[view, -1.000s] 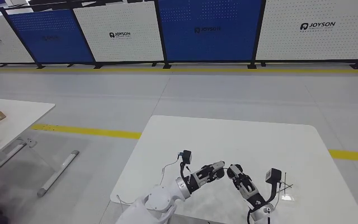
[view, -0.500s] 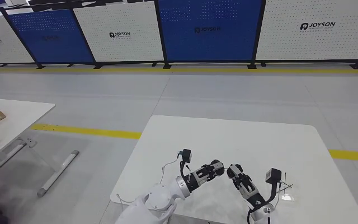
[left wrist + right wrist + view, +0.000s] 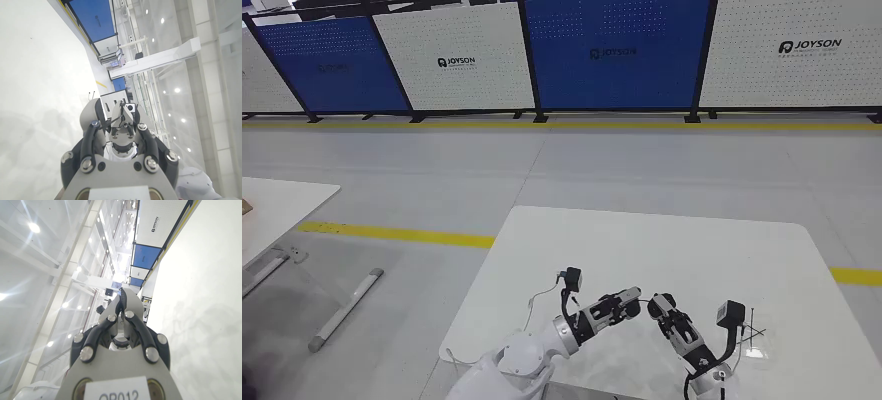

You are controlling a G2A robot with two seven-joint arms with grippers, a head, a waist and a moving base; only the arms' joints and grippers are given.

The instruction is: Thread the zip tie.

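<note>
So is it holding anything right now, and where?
The right gripper pinches the thin black zip tie at its fingertips; which part of the tie cannot be told. The left gripper is open.

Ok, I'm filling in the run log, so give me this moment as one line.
left hand: open | right hand: shut on zip tie | hands: tips facing, close together, over table

Your grippers meet nose to nose over about the middle of the table (image 3: 662, 240). The left gripper (image 3: 630, 301), fingers spread, faces the right gripper (image 3: 655, 304), which is pinched on the zip tie (image 3: 115, 119), so each blocks the other's path. From 9 through 12 to 2 o'clock you have bare white tabletop. At 3 o'clock, just past the right arm, thin black strips (image 3: 752, 328) lie on the surface.
</note>
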